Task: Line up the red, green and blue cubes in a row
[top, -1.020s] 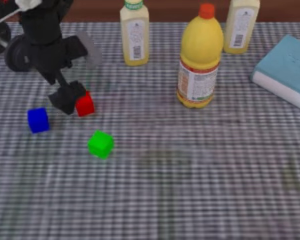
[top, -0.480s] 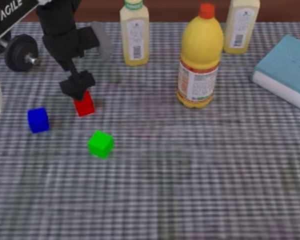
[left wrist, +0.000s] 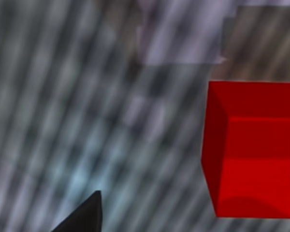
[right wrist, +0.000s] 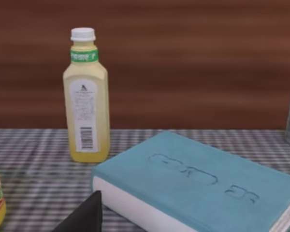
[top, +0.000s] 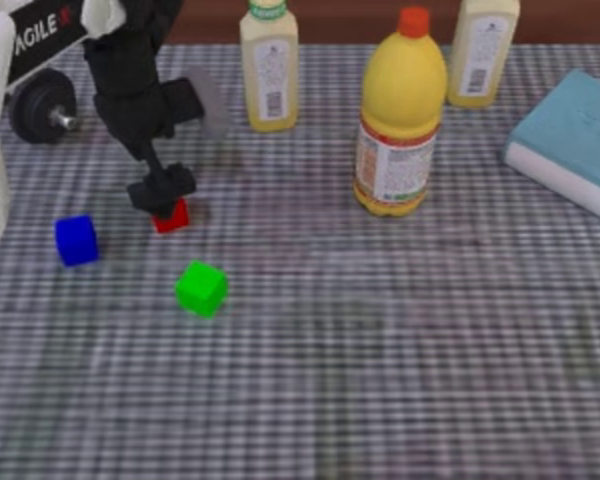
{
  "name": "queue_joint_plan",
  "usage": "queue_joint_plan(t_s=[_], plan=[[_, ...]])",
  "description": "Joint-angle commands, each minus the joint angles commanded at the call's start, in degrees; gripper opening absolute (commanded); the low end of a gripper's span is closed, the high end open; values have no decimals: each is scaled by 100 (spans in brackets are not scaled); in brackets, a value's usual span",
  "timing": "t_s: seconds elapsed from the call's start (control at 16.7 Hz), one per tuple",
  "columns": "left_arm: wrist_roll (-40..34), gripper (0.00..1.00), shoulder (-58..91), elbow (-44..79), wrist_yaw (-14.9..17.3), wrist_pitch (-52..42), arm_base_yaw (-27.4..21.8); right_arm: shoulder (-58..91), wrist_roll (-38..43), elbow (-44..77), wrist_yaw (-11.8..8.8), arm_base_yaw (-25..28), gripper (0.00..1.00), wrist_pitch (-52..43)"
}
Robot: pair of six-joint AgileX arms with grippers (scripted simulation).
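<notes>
Green cube (top: pixel 201 288) sits nearest on the checked counter (top: pixel 380 380), left of centre. Blue cube (top: pixel 76 240) lies farther left, well apart. Red cube (top: pixel 171 217) rests on the cloth just beyond, half covered by the left hand (top: pixel 162 190); whether its fingers are apart or together I cannot tell. Arm housing reads "AGILE". Behind stand an orange-capped yellow bottle (top: pixel 401 115), two pale bottles (top: pixel 269 65) with barcode labels too small to read, a dumbbell (top: pixel 42 105) and a teal book (top: pixel 572 140) with embossed, unreadable lettering. The right hand is out of the top view.
</notes>
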Motion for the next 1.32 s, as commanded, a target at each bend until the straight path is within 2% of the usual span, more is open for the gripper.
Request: queue_joint_plan(t_s=[0.24, 0.54, 1.32], plan=[[-1, 100, 201, -697, 3, 940, -2, 0, 0, 0, 0, 0, 100, 0], [2, 100, 251, -822, 3, 1079, -3, 0, 0, 0, 0, 0, 100, 0], [2, 2, 251, -822, 3, 1079, -3, 0, 0, 0, 0, 0, 100, 0]])
